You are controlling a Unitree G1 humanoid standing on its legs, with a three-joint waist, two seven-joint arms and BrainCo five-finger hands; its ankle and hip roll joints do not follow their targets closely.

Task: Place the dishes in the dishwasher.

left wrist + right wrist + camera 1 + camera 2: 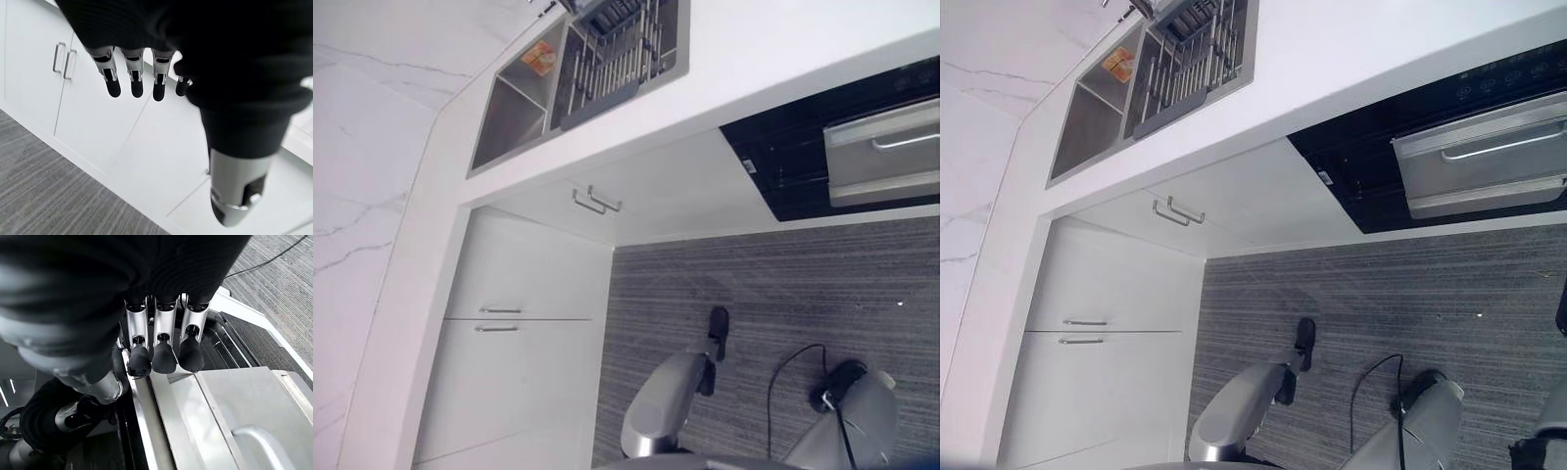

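Steel rack (617, 54) in sink (514, 108), empty: prob. stiff, slick, grab by rims. Left hand (132, 73) relaxed, empty; right hand (164, 342) curled fingers over dishwasher (1479, 166).

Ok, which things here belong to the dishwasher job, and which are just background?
Job: dishwasher; rack in the sink; right hand, fingers curled over the dishwasher's silver front; left hand, idle by the cupboards.
Background: cupboards; orange item in the sink; carpet.
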